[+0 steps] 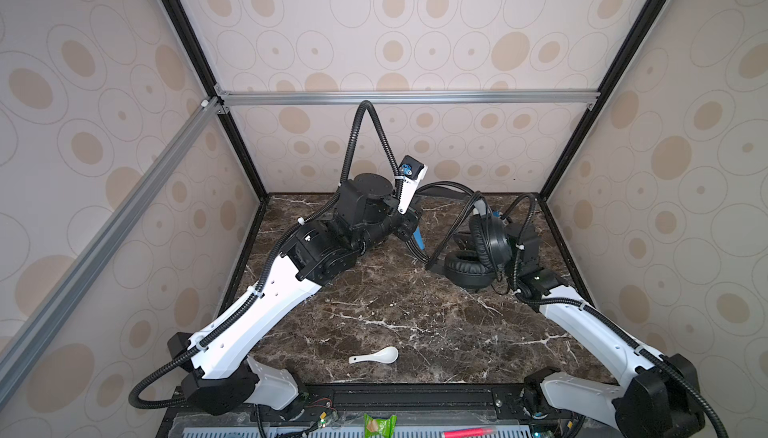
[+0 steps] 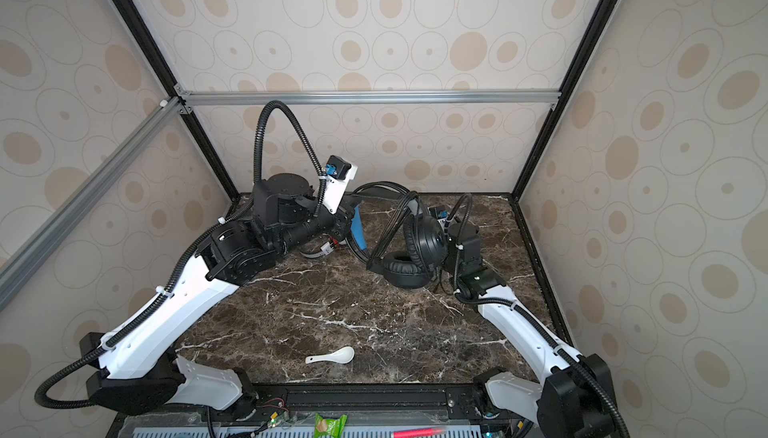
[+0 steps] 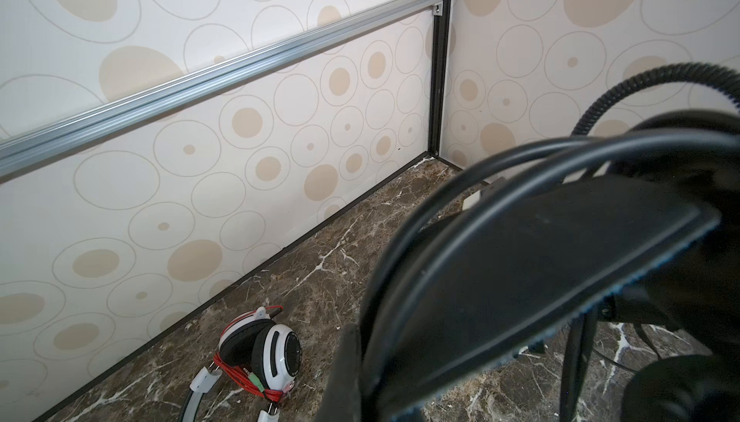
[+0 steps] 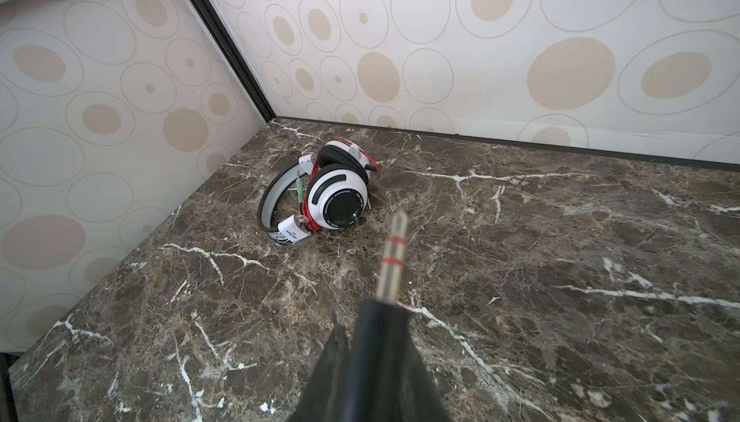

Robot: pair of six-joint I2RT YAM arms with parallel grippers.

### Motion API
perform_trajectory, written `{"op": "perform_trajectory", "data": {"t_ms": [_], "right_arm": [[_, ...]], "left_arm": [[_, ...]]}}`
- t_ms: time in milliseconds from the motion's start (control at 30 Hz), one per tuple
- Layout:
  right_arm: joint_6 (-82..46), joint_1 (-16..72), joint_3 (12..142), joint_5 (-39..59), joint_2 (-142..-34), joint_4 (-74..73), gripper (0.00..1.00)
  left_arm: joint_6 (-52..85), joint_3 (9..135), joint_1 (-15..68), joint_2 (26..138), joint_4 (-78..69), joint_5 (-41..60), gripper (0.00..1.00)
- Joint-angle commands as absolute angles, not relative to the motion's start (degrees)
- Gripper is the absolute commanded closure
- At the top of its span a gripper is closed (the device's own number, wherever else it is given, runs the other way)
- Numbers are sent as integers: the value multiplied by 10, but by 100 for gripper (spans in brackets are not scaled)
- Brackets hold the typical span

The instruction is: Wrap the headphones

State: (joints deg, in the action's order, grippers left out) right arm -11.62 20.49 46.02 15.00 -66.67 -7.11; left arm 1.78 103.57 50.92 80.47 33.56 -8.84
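The black headphones (image 1: 478,257) (image 2: 415,249) are at the back right of the marble table, one ear cup upright and one lying flat. My left gripper (image 1: 409,228) (image 3: 368,360) is shut on their headband (image 3: 540,264), whose blue lining (image 2: 358,228) shows. The black cord (image 1: 449,187) (image 3: 440,207) loops over the band. My right gripper (image 4: 372,340) is shut on the cord's jack plug (image 4: 392,256); in both top views it is hidden behind the upright cup. The white headphones (image 3: 260,352) (image 4: 332,191), with red cord wound round them, lie near the back left corner.
A white spoon (image 1: 374,356) (image 2: 331,357) lies near the front edge of the table (image 1: 415,315). A green packet (image 1: 379,425) and a red pen (image 1: 467,431) lie on the front ledge. Patterned walls close in three sides.
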Motion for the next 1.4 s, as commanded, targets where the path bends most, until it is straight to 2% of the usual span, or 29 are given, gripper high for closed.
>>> {"op": "perform_trajectory", "data": {"t_ms": [0, 133, 467, 633, 867, 1133, 1367], "right_arm": [[-126, 200, 432, 159, -677, -76, 78], [-131, 199, 408, 160, -670, -83, 72], [-133, 199, 365, 165, -668, -90, 71], [-123, 198, 357, 168, -629, -66, 64], [-103, 196, 337, 178, -588, -24, 61], [-68, 195, 360, 184, -462, 72, 43], [-41, 195, 413, 235, -451, 119, 41]], "left_arm": [[58, 1090, 516, 791, 280, -76, 100], [60, 1099, 515, 793, 283, -78, 100], [65, 1114, 515, 797, 272, -80, 100], [66, 1130, 516, 806, 280, -84, 100], [64, 1142, 515, 817, 284, -84, 100], [66, 1156, 514, 824, 287, -84, 100], [65, 1159, 514, 831, 290, -80, 100]]}}
